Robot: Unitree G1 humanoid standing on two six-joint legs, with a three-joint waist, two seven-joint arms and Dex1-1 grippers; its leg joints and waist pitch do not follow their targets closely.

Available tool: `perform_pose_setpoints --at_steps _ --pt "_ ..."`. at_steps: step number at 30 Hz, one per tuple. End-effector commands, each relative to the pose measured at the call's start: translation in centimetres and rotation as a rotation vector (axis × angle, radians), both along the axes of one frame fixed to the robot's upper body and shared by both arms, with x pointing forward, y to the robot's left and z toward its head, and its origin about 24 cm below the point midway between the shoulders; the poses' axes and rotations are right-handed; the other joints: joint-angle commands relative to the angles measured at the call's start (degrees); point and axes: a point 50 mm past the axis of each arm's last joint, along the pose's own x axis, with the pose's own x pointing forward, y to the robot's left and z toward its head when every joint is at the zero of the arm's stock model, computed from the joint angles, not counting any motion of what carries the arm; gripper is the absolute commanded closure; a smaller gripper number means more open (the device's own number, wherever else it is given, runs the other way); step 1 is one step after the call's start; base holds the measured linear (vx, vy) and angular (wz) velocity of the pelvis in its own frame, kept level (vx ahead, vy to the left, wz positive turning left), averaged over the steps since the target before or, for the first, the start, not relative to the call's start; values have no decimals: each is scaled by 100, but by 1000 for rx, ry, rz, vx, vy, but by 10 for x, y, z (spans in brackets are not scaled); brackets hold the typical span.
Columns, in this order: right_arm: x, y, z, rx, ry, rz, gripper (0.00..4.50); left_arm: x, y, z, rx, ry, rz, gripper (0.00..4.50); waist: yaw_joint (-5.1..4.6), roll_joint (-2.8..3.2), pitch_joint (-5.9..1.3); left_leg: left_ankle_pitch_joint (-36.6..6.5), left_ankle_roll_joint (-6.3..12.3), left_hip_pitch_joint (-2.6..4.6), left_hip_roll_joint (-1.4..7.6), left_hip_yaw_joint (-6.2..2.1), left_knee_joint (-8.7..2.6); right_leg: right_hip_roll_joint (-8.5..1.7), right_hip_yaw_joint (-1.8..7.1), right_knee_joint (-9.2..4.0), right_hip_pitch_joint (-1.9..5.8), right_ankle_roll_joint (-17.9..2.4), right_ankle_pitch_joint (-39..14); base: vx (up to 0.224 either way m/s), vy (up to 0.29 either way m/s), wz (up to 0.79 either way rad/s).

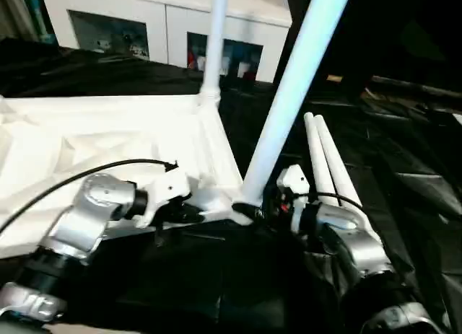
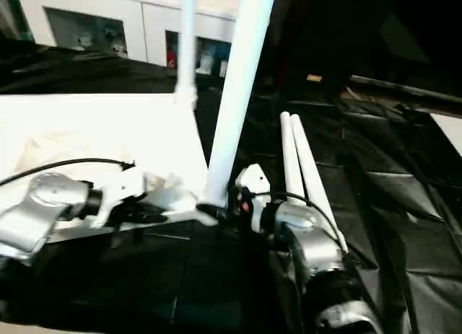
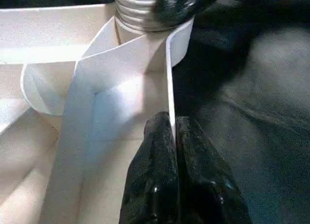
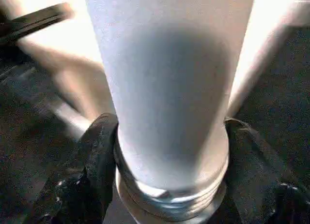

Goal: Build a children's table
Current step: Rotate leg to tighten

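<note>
The children's table top (image 1: 108,139) lies upside down on the black cloth, its ribbed underside facing up. One white leg (image 1: 214,38) stands upright in the far right corner socket. A second leg (image 1: 289,96) leans in the near right corner socket, its threaded end (image 4: 169,195) showing above the socket. My right gripper (image 1: 256,208) is shut on the base of this leg, one black finger (image 4: 99,151) on each side. My left gripper (image 3: 172,132) is shut on the thin rim of the table top (image 3: 169,64), just beside that corner.
Two loose white legs (image 1: 328,161) lie side by side on the black-draped work table (image 1: 404,175), right of my right arm. A white cabinet with glass doors (image 1: 166,24) stands behind the table. Cables run along both silver forearms.
</note>
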Motion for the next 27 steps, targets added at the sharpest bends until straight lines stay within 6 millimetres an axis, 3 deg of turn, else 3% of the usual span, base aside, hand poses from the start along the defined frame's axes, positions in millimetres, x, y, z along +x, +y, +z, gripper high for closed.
perform_pose_setpoints --at_steps 1,4,5,6,8,9,14,15,19,21,26,27 --pt "2 -11 -24 -76 114 -211 176 1 -16 -19 -27 33 87 450 -2 75 -223 -1315 -121 15 234 -83 -431 -505 297 -583 188 -892 -2018 0 0 0" --pt "10 2 -29 -66 173 -396 176 13 -35 -23 -34 5 213 450 1 74 -196 -1790 -120 82 224 -110 -441 -534 304 -688 126 -574 -2881 0 0 0" --pt "10 3 -30 -65 175 -403 176 13 -36 -23 -35 4 218 450 -8 74 -206 -1788 -140 83 223 -115 -442 -535 302 -691 123 -532 -2944 0 0 0" --pt "13 14 -30 -40 211 -469 176 18 -49 -22 -54 -6 266 450 19 83 -226 -1779 -119 89 222 -128 -438 -548 298 -708 127 -453 -2991 0 0 0" --pt "15 24 -30 -20 240 -509 176 21 -61 -21 -62 -14 283 450 19 79 -247 -1657 -85 117 221 -92 -431 -503 307 -666 81 -559 -2425 0 0 0" --pt "15 27 -29 -16 241 -508 176 22 -65 -21 -65 -13 277 450 28 95 -258 -1573 -64 81 229 -94 -439 -510 302 -640 122 -601 -2156 0 0 0" --pt "17 34 -19 72 192 -410 176 20 -66 -19 -63 -15 235 450 40 82 -271 -1473 53 25 227 -88 -446 -511 304 -616 171 -615 -1786 0 0 0" --pt "17 34 -14 104 166 -376 142 20 -63 -18 -55 -16 224 450 47 101 -269 -1419 79 17 230 -90 -447 -512 305 -610 175 -638 -1725 0 0 0" --pt "17 25 -6 96 97 -286 97 19 -53 -17 -39 -18 195 450 62 87 -285 -1142 199 -17 223 -70 -427 -499 304 -576 211 -738 -1278 0 0 0" --pt "14 16 -2 32 36 -159 80 14 -45 -17 -33 -7 130 450 74 85 -298 -931 271 -39 226 -70 -422 -499 289 -581 246 -770 -1210 0 0 0" --pt "5 -4 6 -27 -38 48 80 1 -30 -16 -34 40 -20 450 63 97 -320 -515 387 -66 230 -65 -392 -482 279 -495 294 -938 -515 0 0 0" --pt "2 -11 9 -57 -65 101 80 -6 -27 -14 -42 49 -102 450 63 99 -329 -338 482 -70 225 -61 -376 -462 267 -462 300 -1068 -130 0 0 0"
